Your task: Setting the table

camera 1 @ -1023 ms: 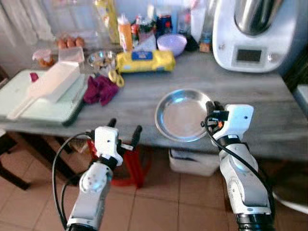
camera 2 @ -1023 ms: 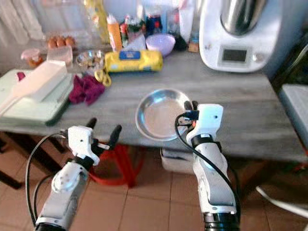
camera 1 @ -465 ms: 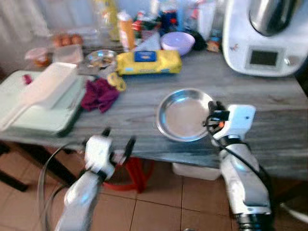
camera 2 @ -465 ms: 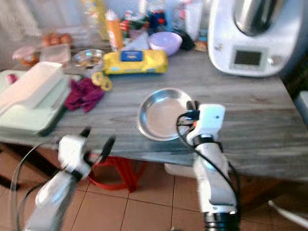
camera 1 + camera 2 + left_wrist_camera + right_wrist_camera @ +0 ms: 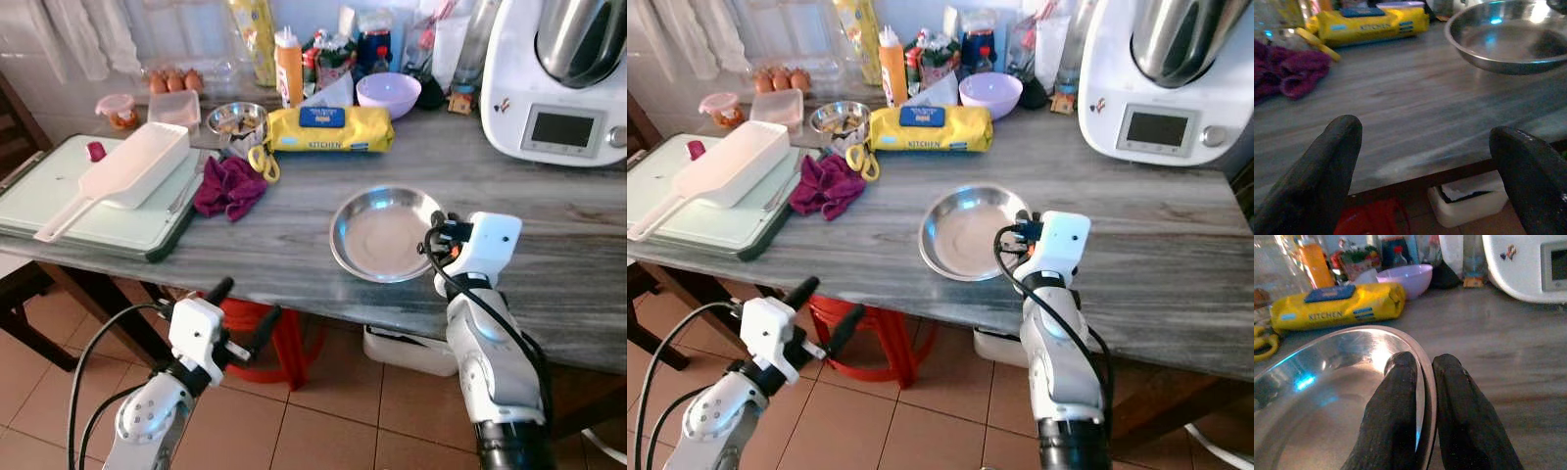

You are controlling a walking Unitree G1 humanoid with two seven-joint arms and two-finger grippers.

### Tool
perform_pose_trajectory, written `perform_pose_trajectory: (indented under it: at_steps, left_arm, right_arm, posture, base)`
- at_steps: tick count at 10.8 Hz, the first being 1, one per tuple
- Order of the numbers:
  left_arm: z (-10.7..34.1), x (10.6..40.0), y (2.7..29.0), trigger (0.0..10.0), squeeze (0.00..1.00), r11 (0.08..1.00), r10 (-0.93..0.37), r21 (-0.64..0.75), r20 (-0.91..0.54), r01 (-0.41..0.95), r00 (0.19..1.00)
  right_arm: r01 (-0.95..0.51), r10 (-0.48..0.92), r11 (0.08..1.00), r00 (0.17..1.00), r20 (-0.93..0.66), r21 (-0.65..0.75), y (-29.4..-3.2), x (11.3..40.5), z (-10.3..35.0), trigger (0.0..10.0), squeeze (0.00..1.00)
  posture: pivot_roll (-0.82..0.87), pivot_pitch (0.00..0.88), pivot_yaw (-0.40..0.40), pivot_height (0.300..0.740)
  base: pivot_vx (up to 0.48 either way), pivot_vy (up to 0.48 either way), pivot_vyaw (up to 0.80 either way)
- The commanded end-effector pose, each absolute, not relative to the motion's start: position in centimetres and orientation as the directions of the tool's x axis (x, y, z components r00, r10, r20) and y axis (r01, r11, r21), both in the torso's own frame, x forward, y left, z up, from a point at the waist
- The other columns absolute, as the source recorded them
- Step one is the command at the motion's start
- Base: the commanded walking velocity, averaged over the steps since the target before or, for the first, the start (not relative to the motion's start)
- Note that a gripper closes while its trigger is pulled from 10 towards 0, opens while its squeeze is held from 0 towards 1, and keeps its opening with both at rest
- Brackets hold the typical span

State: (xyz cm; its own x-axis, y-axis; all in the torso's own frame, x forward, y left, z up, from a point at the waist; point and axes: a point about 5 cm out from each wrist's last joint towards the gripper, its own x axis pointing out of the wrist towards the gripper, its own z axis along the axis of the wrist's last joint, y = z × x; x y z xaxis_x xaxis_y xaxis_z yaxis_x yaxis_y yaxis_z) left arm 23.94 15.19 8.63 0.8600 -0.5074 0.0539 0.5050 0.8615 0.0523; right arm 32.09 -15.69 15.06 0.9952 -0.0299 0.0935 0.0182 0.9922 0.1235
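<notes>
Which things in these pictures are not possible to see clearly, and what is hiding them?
- Steel plate: the near right rim is covered by the right claw, shut on it.
- Small metal bowl: its contents are too small to name.
- White kitchen machine: cut off by the top and right edges in the eye views.
- White bin under the table: mostly hidden by the tabletop.

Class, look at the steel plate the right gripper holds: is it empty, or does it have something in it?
Empty. The plate shows only bare, shiny metal inside; the right gripper pinches its rim, one finger inside and one outside.
</notes>
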Motion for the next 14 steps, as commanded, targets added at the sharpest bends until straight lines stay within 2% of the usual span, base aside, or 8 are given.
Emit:
perform_pose_trajectory:
  at_steps: [1,5,11,12,14]
  left_arm:
    - [8.8,23.7,15.1,10.0,0.0,0.854,-0.521,0.06,0.055,0.518,0.852]
    - [8.5,23.7,14.6,10.0,0.0,0.842,-0.54,0.045,0.051,0.538,0.84]
    - [8.4,24.2,14.4,10.0,0.0,0.827,-0.562,0.053,0.045,0.56,0.826]
    - [8.5,24.2,14.3,10.0,0.0,0.825,-0.565,0.054,0.046,0.563,0.824]
    - [8.6,24.3,14.4,10.0,0.0,0.822,-0.57,0.057,0.05,0.567,0.82]
  right_arm:
    - [0.024,-0.036,0.99,0.996,0.085,0.141,-15.6,32.5,15.3,10.0,0.0]
    - [0.067,-0.066,0.976,0.998,-0.01,0.205,-16.2,33.5,13.7,10.0,0.0]
    - [0.012,0.007,0.973,0.996,-0.084,0.23,-15.2,34.1,12.3,10.0,0.0]
    - [0.01,0.012,0.97,0.996,-0.089,0.242,-15.1,34.1,12.1,10.0,1.0]
    - [0.005,0.017,0.969,0.996,-0.089,0.247,-15.0,34.1,12.0,10.0,1.0]
  posture:
    - [-0.02,0.127,0.051,0.74]
    - [-0.02,0.122,0.047,0.74]
    - [-0.02,0.116,0.044,0.74]
    - [-0.02,0.117,0.043,0.74]
    - [-0.02,0.116,0.045,0.74]
  base:
    - [0.0,0.0,0.0]
    - [0.0,0.0,0.0]
    - [0.0,0.0,0.0]
    - [0.0,0.0,0.0]
    - [0.0,0.0,0.0]
